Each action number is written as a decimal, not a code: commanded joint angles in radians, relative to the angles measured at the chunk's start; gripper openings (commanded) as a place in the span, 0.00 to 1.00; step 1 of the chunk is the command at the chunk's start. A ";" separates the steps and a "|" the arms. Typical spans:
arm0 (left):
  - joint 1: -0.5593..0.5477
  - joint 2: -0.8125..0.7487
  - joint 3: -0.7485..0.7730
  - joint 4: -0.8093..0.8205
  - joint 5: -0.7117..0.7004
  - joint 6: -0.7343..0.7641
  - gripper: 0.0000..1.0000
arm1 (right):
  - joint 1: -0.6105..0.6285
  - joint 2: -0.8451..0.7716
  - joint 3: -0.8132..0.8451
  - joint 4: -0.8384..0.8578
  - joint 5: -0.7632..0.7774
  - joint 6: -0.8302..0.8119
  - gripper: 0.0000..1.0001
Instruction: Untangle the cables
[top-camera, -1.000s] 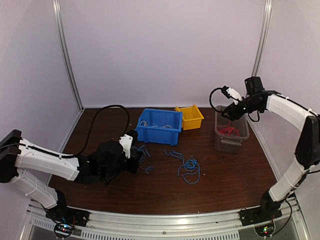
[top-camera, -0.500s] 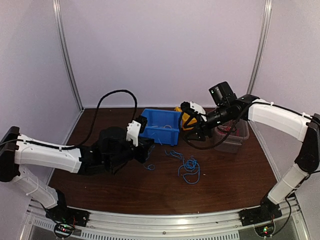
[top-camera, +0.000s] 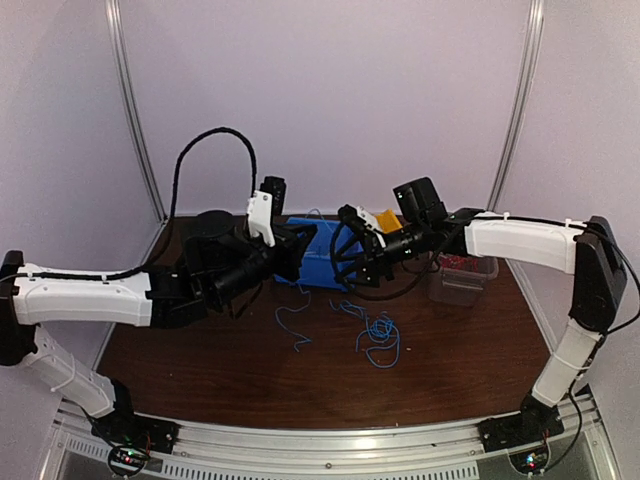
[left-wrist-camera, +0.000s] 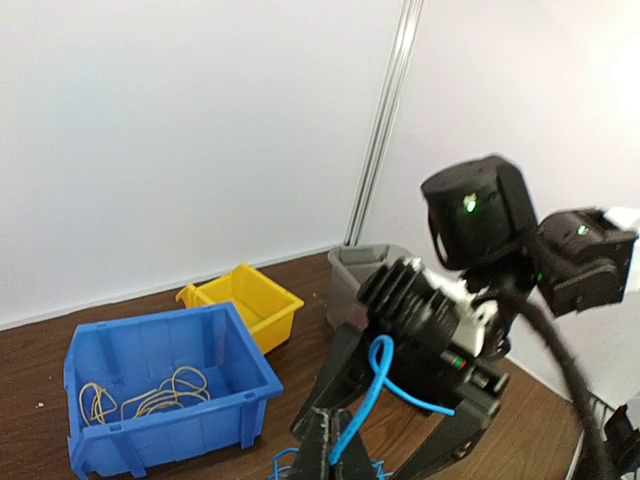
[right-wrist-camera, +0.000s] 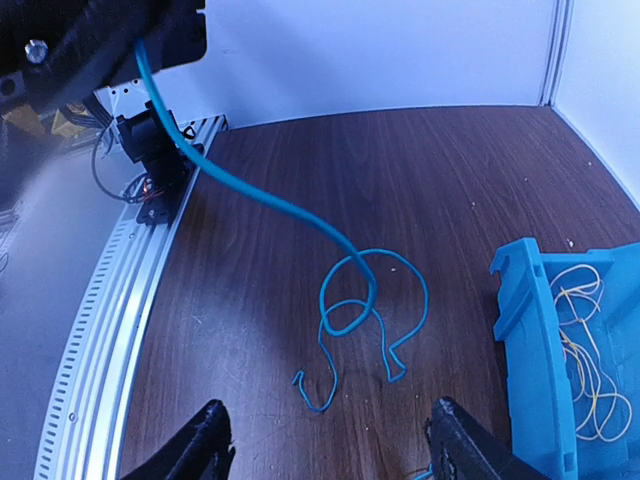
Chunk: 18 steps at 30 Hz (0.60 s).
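Observation:
My left gripper (top-camera: 303, 246) is raised in front of the blue bin and is shut on a thin blue cable (left-wrist-camera: 372, 395). In the left wrist view the jaws (left-wrist-camera: 340, 440) pinch the strand, which loops up from them. The strand hangs down to the table (top-camera: 292, 322). My right gripper (top-camera: 346, 262) faces the left one, open and empty. In its wrist view (right-wrist-camera: 336, 462) the same blue cable (right-wrist-camera: 362, 292) dangles and curls on the table between its spread fingers. A tangled pile of blue cables (top-camera: 380, 336) lies mid-table. Yellow cables (left-wrist-camera: 150, 392) lie in the blue bin.
The blue bin (top-camera: 322, 268) stands at the back centre, also in the left wrist view (left-wrist-camera: 235, 385) and the right wrist view (right-wrist-camera: 530, 330). A yellow bin (left-wrist-camera: 262, 300) is to the right of it. A clear container (top-camera: 464, 285) with red cables stands at right. The aluminium rail (right-wrist-camera: 110, 330) runs along the table's near edge.
My left gripper rose and moved right, lifting a blue strand off the table. My right arm swung left from the clear container to face the left gripper.

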<state>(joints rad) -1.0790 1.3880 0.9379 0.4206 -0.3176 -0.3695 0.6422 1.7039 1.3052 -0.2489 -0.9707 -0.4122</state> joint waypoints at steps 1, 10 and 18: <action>-0.003 -0.039 0.038 0.034 -0.007 -0.035 0.00 | 0.025 0.010 0.002 0.240 -0.056 0.163 0.69; -0.003 -0.095 -0.018 0.103 -0.007 -0.093 0.00 | 0.033 0.105 0.027 0.555 -0.167 0.487 0.55; -0.003 -0.125 -0.047 0.116 -0.012 -0.103 0.00 | 0.061 0.153 0.032 0.632 -0.176 0.572 0.17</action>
<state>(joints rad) -1.0790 1.2888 0.9043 0.4728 -0.3210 -0.4580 0.6849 1.8530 1.3155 0.2825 -1.1141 0.0704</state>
